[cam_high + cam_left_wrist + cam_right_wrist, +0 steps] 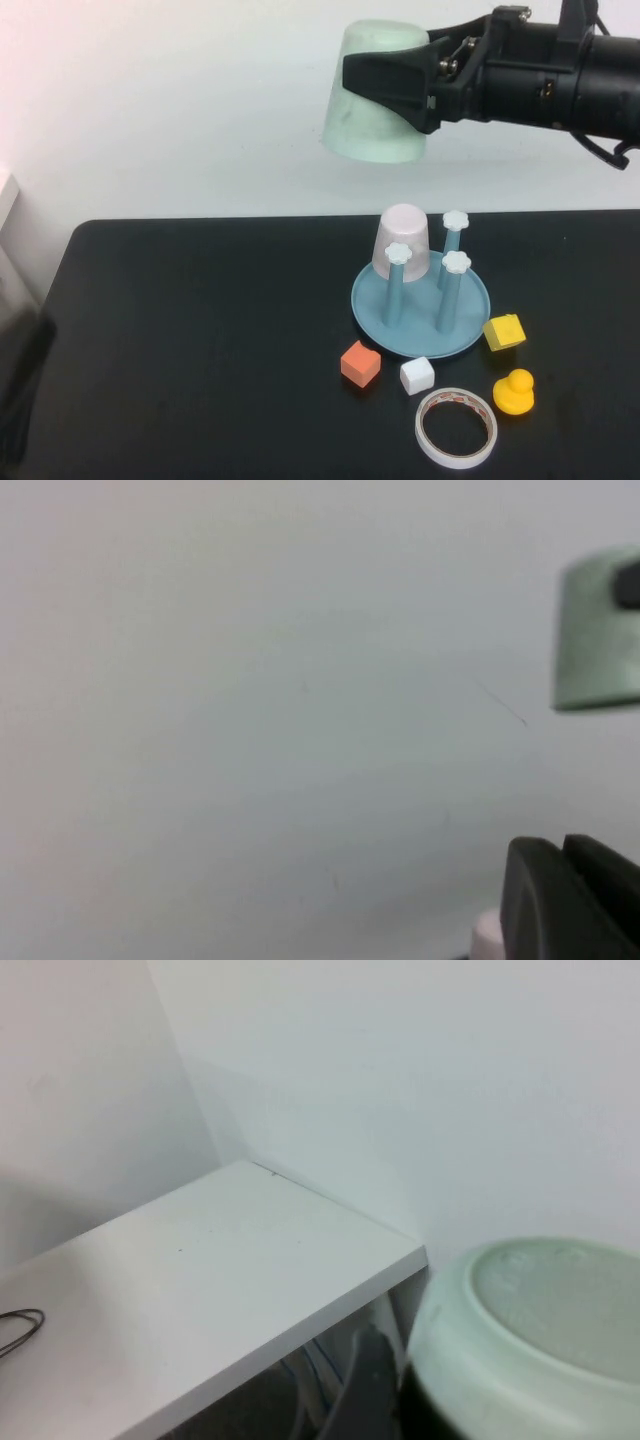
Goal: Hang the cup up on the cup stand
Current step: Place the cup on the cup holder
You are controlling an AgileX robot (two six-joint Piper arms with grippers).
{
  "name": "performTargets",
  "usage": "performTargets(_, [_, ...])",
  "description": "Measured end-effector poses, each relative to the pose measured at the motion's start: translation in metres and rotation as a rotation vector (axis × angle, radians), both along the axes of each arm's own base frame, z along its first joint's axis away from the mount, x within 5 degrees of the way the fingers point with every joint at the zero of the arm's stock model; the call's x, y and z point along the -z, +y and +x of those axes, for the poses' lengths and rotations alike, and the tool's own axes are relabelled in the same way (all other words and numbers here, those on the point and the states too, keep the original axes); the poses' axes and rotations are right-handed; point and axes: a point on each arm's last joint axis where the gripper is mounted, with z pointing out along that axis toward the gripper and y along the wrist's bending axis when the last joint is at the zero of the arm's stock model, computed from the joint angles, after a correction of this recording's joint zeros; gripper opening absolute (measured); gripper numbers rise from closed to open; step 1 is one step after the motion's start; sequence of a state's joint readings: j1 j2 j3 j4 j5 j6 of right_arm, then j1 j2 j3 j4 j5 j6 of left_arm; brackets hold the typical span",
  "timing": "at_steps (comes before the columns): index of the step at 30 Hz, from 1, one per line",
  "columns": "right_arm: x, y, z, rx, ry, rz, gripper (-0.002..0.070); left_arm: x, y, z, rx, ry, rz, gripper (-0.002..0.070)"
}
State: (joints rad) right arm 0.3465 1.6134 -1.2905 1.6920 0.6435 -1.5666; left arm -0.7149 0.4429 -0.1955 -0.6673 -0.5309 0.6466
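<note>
While the mint-green cup (375, 105) hangs upside down in mid-air, high above the table (180, 330) and toward its far edge, the right claw (400, 85) pinches it by the side, its black fingers clamped across the tapered wall and reaching in from the right. The cup's closed base points up and its mouth faces down, an attitude that suits dropping it over a post. Below and slightly nearer the robot stands the cup stand (420, 300), a round light-blue dish with upright posts capped in white flowers. One rear post already carries a pink cup (402, 240), inverted; three capped posts stand free.

By this showing the job is about half done: the cup is lifted and turned, but not yet over any post, and it remains well apart from the stand. What is left, on this evidence, is to bring it over a free post, lower it and let go, without knocking the pink cup beside.

Around the stand lie an orange block (360, 363), a white block (417, 375), a yellow block (504, 331), a yellow duck (514, 391) and a tape roll (456, 428). The left claw (570, 895), pressed together and empty, is raised away from the work, facing the wall.
</note>
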Motion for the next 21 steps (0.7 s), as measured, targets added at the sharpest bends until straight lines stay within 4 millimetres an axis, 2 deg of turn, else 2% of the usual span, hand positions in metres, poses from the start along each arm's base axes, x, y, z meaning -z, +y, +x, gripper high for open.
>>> performTargets(7, [0.013,0.002,0.009,0.022,0.029,-0.021,0.0587,0.017,0.008,-0.032,0.146,-0.024,0.158,0.0000])
performTargets(14, [0.039,0.005,0.023,0.035,0.064,-0.073,0.0587,0.021,0.006,-0.046,0.250,-0.036,0.202,0.0000])
performTargets(18, [0.052,0.006,0.027,0.006,-0.059,-0.204,0.0587,0.025,0.003,-0.048,0.298,-0.010,0.232,0.0000])
performTargets(21, [0.054,0.008,0.025,-0.064,-0.184,-0.281,0.0587,0.028,0.000,-0.050,0.341,0.013,0.255,0.0000])
